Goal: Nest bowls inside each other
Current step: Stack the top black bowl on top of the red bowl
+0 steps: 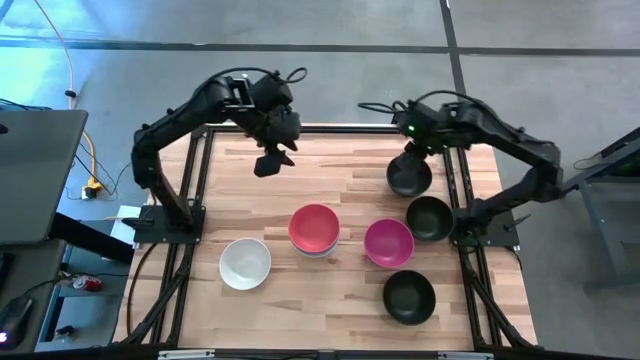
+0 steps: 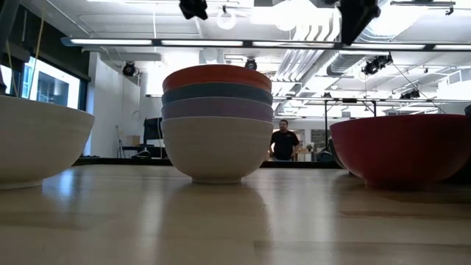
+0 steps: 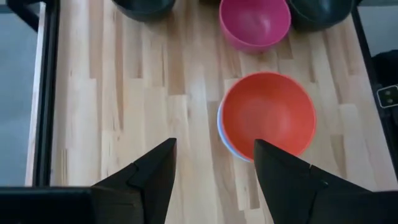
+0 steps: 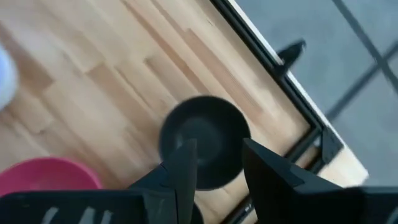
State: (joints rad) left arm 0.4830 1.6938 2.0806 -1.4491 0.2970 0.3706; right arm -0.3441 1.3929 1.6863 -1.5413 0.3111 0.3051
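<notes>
A stack of several bowls [image 1: 314, 230] stands mid-table: cream at the bottom, then lavender, blue, and red-pink on top [image 2: 217, 77]. A white bowl [image 1: 245, 263], a magenta bowl [image 1: 389, 242] and two black bowls [image 1: 429, 217] [image 1: 409, 296] sit singly on the table. A third black bowl [image 1: 409, 178] rests near the far right corner. My right gripper [image 4: 217, 149] hangs open over it, well above the table in the low view [image 2: 357, 18]. My left gripper [image 1: 272, 160] is open, raised over the far left part, short of the stack [image 3: 267, 115].
Dark frame rails [image 1: 452, 190] run along the table's edges, close to the far black bowl. Bare wood lies on the far left and between the stack and the magenta bowl [image 3: 255, 22]. A person [image 2: 283, 140] stands in the room beyond.
</notes>
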